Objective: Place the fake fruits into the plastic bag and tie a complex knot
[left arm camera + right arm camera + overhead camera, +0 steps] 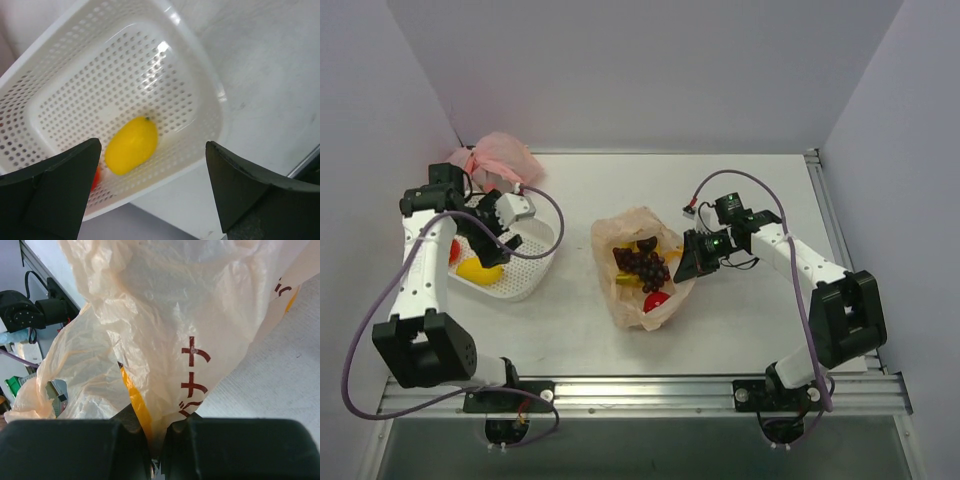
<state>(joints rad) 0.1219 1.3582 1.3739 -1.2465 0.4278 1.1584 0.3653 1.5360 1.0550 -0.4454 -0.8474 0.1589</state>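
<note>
The plastic bag [632,305] lay near the middle of the desk [750,195], its mouth spread open and facing up. Inside it sat a dark purple grape bunch [642,264], with a yellow piece [646,245] just behind it and a glossy red fruit [657,299] at its near side. The right claw [157,442] was pressed together on a gathered fold of the bag's right edge, pinching the thin film between its black fingers [240,447].

In the right wrist view the film rose crumpled and translucent above the claw, with a yellow printed stripe running into the pinch. Dark red Japanese writing ran down the fold: two characters read "ナ", one above the other. The character below them was partly hidden by the fingers, and another fragment at the upper right was cut off by a crease.

To the left of the bag, well apart from it, stood a white perforated basket [542,262]. A yellow fruit [131,145] lay on its floor, and a sliver of red fruit [96,177] showed beside it, mostly hidden. The left claw [152,150] hung over the basket with its fingers spread wide, touching nothing, the yellow fruit showing in the gap between them.

Behind the basket, at the desk's far left corner, lay a pink tied bag [502,155].
</note>
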